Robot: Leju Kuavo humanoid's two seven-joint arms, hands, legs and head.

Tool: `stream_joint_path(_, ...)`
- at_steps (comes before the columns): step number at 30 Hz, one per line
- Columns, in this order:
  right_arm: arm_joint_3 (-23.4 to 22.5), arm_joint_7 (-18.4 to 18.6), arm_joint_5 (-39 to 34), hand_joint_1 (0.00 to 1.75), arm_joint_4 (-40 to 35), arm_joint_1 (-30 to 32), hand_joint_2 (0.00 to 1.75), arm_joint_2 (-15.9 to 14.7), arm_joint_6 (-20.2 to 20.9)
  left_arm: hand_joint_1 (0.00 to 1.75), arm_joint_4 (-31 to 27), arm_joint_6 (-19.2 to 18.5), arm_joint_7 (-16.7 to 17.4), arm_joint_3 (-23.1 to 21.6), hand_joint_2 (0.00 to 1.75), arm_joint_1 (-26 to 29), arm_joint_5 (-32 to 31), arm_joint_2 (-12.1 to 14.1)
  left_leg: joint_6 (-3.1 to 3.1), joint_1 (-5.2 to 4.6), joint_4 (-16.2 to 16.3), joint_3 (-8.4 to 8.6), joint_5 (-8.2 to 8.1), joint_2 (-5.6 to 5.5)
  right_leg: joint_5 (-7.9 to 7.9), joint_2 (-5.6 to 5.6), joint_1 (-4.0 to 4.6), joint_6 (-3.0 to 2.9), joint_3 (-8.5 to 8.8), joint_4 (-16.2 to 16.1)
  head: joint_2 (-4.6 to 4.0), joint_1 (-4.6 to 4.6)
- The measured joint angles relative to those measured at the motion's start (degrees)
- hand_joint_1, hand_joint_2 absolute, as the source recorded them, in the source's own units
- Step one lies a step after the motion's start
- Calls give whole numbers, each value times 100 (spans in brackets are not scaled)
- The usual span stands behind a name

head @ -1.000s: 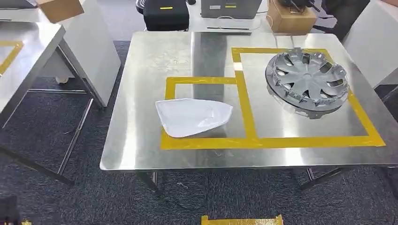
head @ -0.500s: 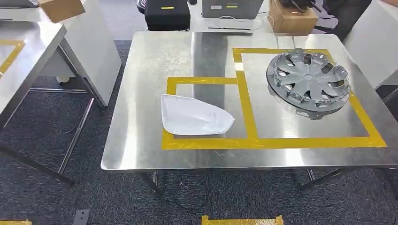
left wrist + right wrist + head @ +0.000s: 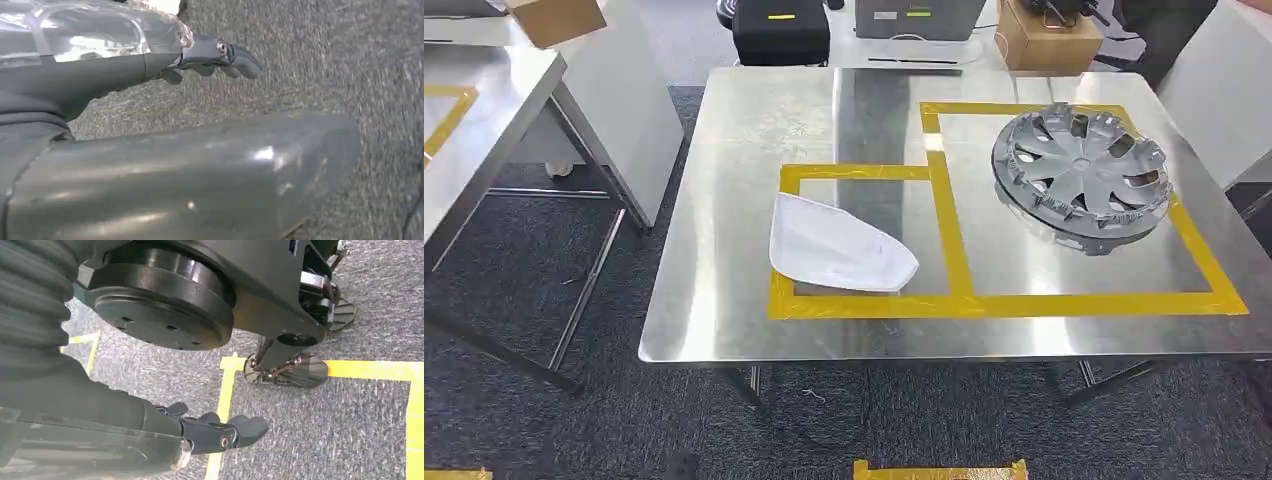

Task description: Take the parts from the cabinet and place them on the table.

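A white, shell-shaped plastic cover (image 3: 839, 250) lies on the steel table (image 3: 724, 200), inside the smaller yellow-taped frame (image 3: 854, 172), with its edge over the tape at the front left. A grey wheel cover (image 3: 1081, 170) rests in the larger taped frame at the back right. My left hand (image 3: 215, 57) hangs over grey carpet, its dark fingers loosely extended and holding nothing. My right hand (image 3: 220, 432) also hangs over the carpet near yellow floor tape, fingers apart and empty.
A second steel table (image 3: 474, 120) stands at the left, with a carpeted aisle between the two. Behind the table are a black case (image 3: 779, 30) and a cardboard box (image 3: 1044, 40). A white panel (image 3: 1224, 90) flanks the right. Yellow tape (image 3: 939, 468) marks the floor in front.
The white cover has turned clockwise on the table and shifted slightly within its frame. A dark shape at the picture's bottom edge has moved rightward. The wheel cover has stayed put.
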Motion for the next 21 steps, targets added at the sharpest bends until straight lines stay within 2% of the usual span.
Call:
stream_joint_path(7, 0, -87, 0, 0, 0, 0, 0, -2, -61, 0, 74, 2, -206, -193, 0, -3, 50, -52, 0, 0, 0, 0, 0, 8, 0, -1, 0, 1, 1, 0, 0, 0)
stream_joint_path(21, 0, -63, 0, 0, 0, 0, 0, -9, -59, 0, 127, 15, -276, -289, 0, -7, 83, -48, 0, 0, 0, 1, 0, 16, 0, -2, 0, 1, 1, 0, 0, 0)
